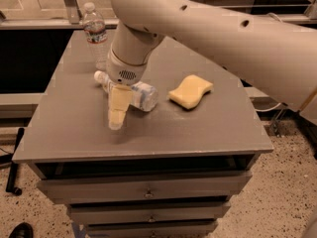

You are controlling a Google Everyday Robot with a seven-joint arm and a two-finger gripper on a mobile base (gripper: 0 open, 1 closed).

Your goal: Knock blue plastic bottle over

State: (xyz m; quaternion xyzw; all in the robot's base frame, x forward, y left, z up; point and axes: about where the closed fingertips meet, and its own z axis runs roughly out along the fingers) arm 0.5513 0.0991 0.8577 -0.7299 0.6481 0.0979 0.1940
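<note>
The blue plastic bottle [138, 95] lies on its side on the grey table [208, 128], left of the middle, with its white cap [99, 76] pointing left. Its pale blue-and-white label shows to the right of my arm. My gripper [117, 114] hangs from the big white arm, right in front of the bottle's middle and covering part of it, its tip just above the tabletop on the near side. It holds nothing that I can see.
A second clear bottle with a red-and-white label [95, 33] stands upright at the table's back left. A yellow sponge [191, 91] lies right of the fallen bottle. The table has drawers below its front edge [148, 155]. The arm spans the upper right.
</note>
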